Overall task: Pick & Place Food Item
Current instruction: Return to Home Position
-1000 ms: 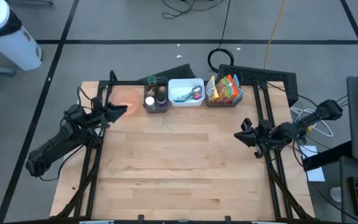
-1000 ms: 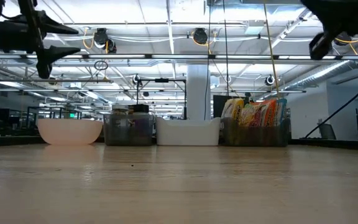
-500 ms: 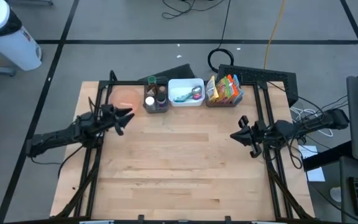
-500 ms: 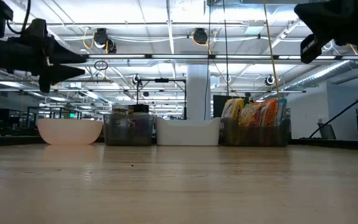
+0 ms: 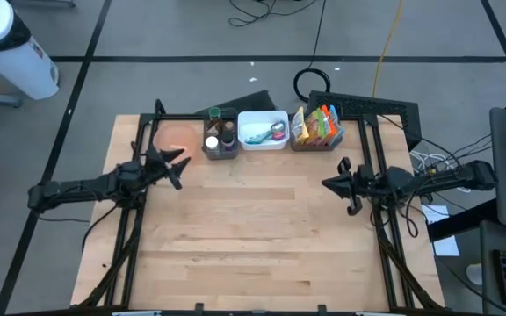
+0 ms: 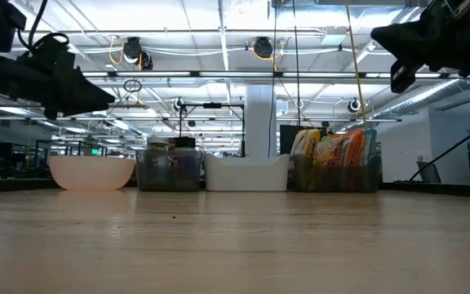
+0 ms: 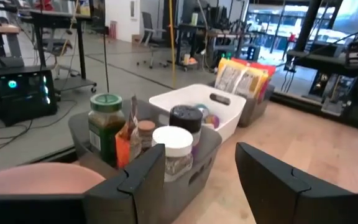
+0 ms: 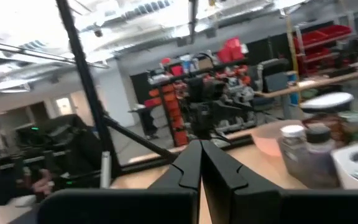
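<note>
Open ground: worktop [image 5: 253,237] centre and near half, bare wood, side to side. Far edge blocked by one row: pink bowl [image 5: 179,137], left black bin [image 5: 220,140], white bin [image 5: 263,130], right black bin [image 5: 316,133]. The bins sit just beside one another, with no gap between them. Noodle packs [image 5: 314,121] rise past the rim. Overhead: left pincer [image 5: 175,168] at left edge near the bowl, fingers apart; right pincer [image 5: 327,183] at right edge, fingers together. Both hang well above the wood, with passage beneath.

Bright, even light falls from overhead. In the low view the ceiling strip lights [image 6: 206,23] glare white, and the left arm [image 6: 51,73] and right arm [image 6: 431,41] show as dark silhouettes. The bench [image 6: 235,245] carries a pale sheen.
</note>
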Robot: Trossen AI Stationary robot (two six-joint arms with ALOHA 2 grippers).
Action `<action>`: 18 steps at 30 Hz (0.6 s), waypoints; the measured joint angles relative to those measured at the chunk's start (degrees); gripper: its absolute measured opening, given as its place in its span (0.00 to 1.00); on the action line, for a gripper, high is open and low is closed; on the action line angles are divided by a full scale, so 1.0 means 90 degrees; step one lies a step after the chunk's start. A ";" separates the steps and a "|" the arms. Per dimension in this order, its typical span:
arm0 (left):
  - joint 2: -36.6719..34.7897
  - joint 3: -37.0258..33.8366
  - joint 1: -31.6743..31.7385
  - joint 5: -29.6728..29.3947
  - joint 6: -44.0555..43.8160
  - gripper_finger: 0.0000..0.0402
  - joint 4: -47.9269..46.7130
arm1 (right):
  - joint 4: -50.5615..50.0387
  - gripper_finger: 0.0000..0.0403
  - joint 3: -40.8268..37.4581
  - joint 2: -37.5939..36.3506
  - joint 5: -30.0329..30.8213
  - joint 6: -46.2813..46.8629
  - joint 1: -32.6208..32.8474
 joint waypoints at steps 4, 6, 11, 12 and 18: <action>0.0195 0.0000 0.0002 0.0110 -0.0346 0.50 -0.0007 | -0.0083 0.00 -0.0002 0.0000 0.0401 -0.0090 -0.0015; 0.0247 0.0000 0.0002 0.0256 -0.0626 0.50 -0.0002 | -0.0134 0.00 -0.0002 0.0000 0.0481 -0.0264 -0.0015; 0.0264 -0.0002 0.0005 0.0995 -0.0696 0.50 0.0027 | -0.0125 0.00 -0.0005 0.0000 0.0451 -0.0554 -0.0013; 0.0264 -0.0005 0.0005 0.1216 -0.0729 0.50 0.0050 | -0.0128 0.00 -0.0005 0.0000 0.0449 -0.0549 -0.0013; 0.0265 -0.0001 0.0004 0.1754 -0.0888 0.50 -0.0111 | -0.0130 0.00 -0.0005 0.0000 0.0448 -0.0516 -0.0013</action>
